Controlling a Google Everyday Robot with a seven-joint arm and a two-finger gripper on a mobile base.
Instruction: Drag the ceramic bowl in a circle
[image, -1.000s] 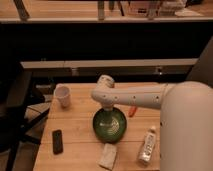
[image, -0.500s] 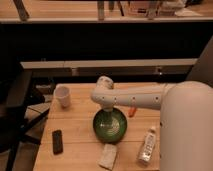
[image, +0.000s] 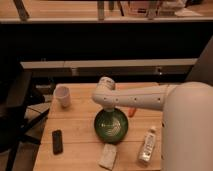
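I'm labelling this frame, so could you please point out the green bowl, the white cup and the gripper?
Green bowl (image: 113, 128): camera view, on its pale inside.
White cup (image: 62, 96): camera view, on its outer wall.
Gripper (image: 108, 111): camera view, hidden under the arm's end, at the bowl's far rim.

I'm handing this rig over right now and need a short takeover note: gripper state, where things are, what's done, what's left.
Gripper: hidden under the white arm, reaching down at the far edge of the ceramic bowl.
Bowl: upright, mid-table, between the white cup at the far left and the bottle lying to its right.
Done: arm positioned over the bowl.
Left: the circular drag; no progress can be judged here.
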